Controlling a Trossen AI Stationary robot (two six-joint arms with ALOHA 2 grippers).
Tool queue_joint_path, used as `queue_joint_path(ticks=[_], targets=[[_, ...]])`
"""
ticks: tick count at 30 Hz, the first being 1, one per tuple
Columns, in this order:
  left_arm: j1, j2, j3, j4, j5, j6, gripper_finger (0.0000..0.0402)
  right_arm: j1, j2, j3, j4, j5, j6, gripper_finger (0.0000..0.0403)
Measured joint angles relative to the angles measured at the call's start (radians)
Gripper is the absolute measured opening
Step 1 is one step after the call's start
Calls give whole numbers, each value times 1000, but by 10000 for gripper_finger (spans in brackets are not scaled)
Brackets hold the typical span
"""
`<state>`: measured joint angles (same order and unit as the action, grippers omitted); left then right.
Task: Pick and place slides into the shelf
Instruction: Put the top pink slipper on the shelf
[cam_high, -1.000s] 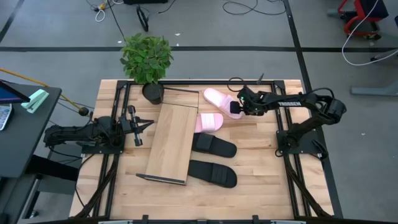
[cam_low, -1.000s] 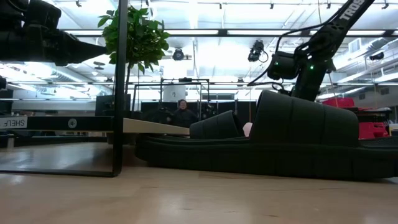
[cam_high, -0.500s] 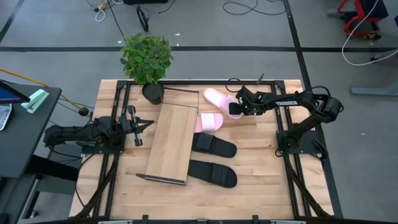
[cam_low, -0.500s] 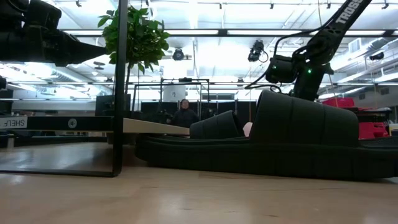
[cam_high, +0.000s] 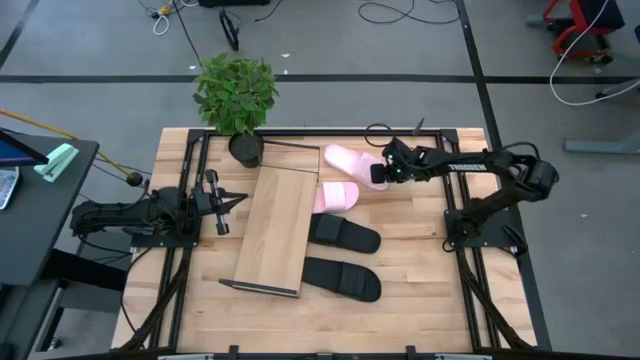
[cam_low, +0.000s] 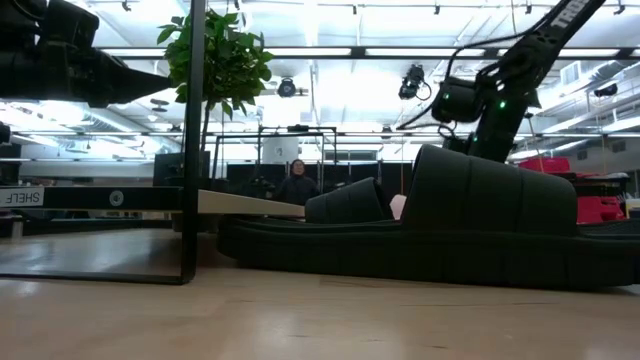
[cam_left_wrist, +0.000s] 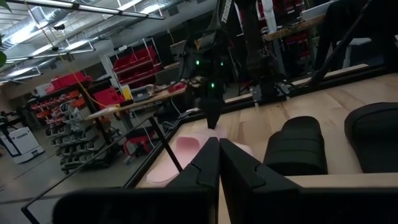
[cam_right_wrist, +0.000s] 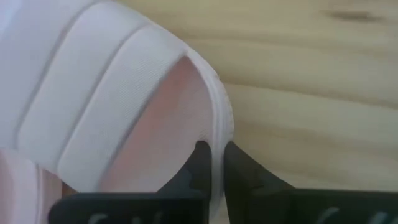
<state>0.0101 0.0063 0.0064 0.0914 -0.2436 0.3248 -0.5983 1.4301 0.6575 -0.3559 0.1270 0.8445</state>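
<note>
right hand (cam_right_wrist: 213, 163): was spread, now pinching pink slide (cam_high: 350, 158) sole edge | left hand (cam_left_wrist: 219, 163): pressed together, parked

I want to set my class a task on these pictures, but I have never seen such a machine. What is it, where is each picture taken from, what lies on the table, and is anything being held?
It is a robot with two dark arms at a wooden table, each ending in a two-finger gripper. One picture looks straight down, one looks level across the tabletop, and two come from cameras on the wrists. On the table lie a light-wood shelf, two pink slides, two black slides and a potted plant. The right gripper has shut on the sole edge of the far pink slide. The left gripper waits shut beside the shelf, holding nothing.
</note>
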Motion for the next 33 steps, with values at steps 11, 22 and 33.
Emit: queue_joint_path(ticks=[11,22,33], targets=[[0,0,0,-2,0,0,22,20,-330,-1,-188,130,-3,20],[0,0,0,-2,0,2,13,119,-690,-1,-207,209,9,20],[0,0,0,-2,0,3,22,337,-715,-1,74,207,79,20]])
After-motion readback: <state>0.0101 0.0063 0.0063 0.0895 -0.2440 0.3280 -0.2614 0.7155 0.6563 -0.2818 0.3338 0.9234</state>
